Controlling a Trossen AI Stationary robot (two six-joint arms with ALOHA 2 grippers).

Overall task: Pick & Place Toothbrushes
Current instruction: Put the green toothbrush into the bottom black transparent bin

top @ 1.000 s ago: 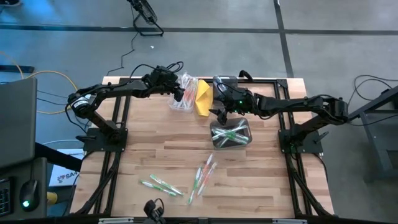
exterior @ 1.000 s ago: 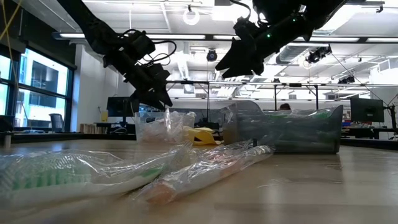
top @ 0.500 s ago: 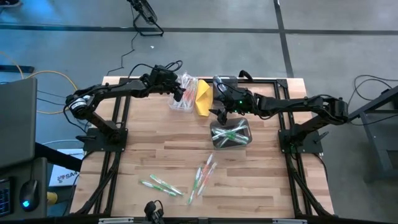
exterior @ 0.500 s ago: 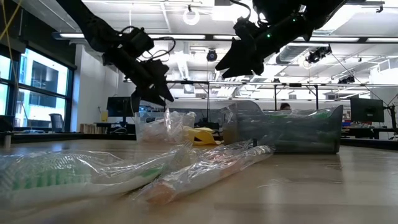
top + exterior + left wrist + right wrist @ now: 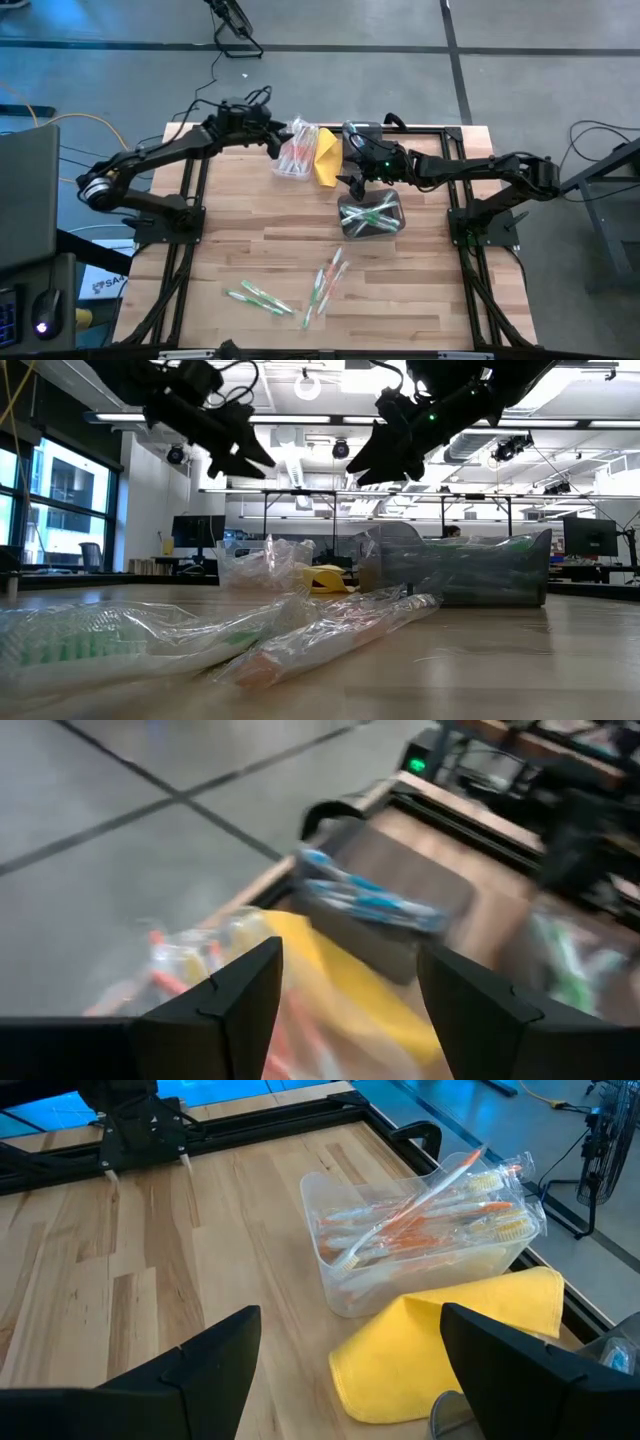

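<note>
Loose wrapped toothbrushes lie on the near half of the table, one group [image 5: 326, 280] and another [image 5: 258, 298]; they sit close to the lens in the low view [image 5: 330, 625]. A clear bin of orange toothbrushes [image 5: 296, 155] [image 5: 420, 1230] stands at the far edge. A dark bin of blue ones [image 5: 362, 133] [image 5: 375, 900] stands there too, and a dark bin of green ones [image 5: 372, 215] at centre. My left gripper [image 5: 278, 137] [image 5: 350, 955] hovers open by the orange bin's far-left side. My right gripper [image 5: 350, 183] [image 5: 350, 1315] hangs open above the green bin's far-left corner.
A yellow folded cloth [image 5: 327, 157] [image 5: 455, 1335] lies between the orange bin and the blue bin. Black frame rails [image 5: 190, 190] run along the table's left and right sides. Bare wood [image 5: 250, 230] spreads between the bins and the loose toothbrushes.
My left gripper has risen from just above the orange bin, with the whole arm swinging outward. The right arm and all the bins have kept still.
</note>
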